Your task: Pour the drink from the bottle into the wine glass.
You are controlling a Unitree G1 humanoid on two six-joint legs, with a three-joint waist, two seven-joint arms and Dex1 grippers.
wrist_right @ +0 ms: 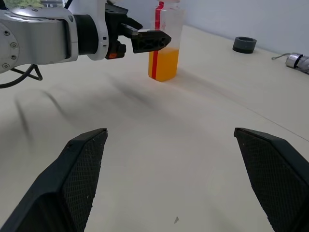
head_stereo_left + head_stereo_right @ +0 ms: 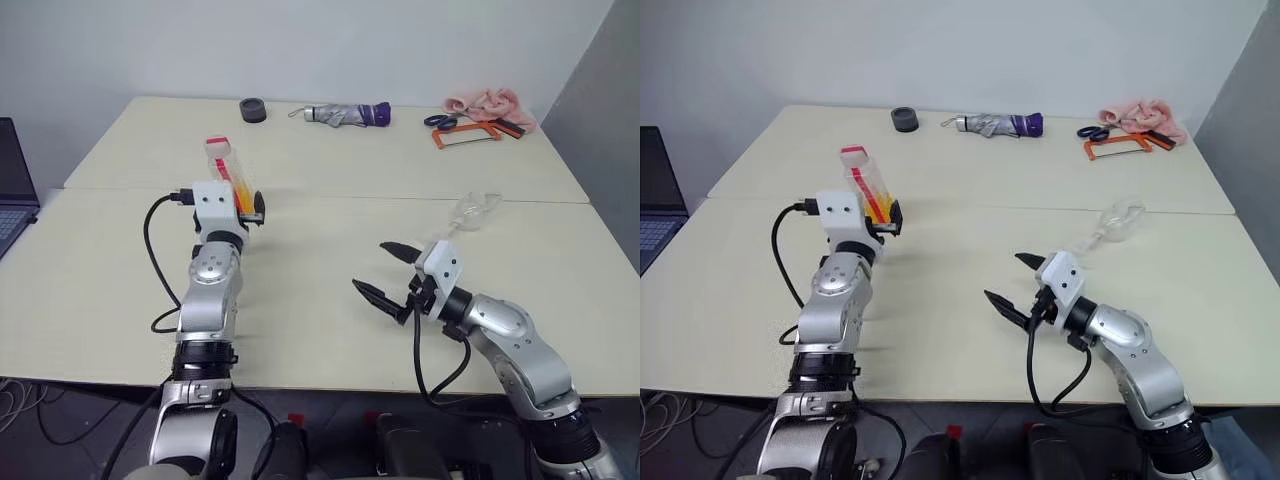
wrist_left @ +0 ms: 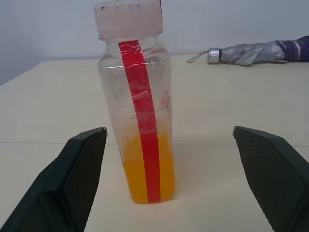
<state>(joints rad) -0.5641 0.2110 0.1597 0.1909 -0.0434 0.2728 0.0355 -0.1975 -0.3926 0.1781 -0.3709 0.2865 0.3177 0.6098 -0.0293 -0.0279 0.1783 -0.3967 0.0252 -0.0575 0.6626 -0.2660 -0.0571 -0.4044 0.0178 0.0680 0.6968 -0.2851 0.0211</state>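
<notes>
The bottle (image 2: 224, 164), clear with a pale cap and a red strip, stands upright on the left half of the table (image 2: 320, 300). The orange drink (image 3: 166, 166) fills its lower part. My left gripper (image 3: 169, 129) is open, level with the bottle, which stands between its fingers (image 3: 79, 164) just past the tips, untouched. The wine glass (image 2: 476, 210) appears to lie on its side on the right half of the table. My right gripper (image 2: 370, 265) hangs open and empty over the table's middle front, pointing toward the bottle (image 1: 164, 48), with the glass behind it to the right.
Along the far edge lie a black tape roll (image 2: 253, 110), a folded silver-and-purple umbrella (image 2: 348, 114), scissors (image 2: 440, 121), an orange-framed saw (image 2: 466, 135) and a pink cloth (image 2: 490, 102). A laptop (image 2: 14, 190) sits past the table's left edge.
</notes>
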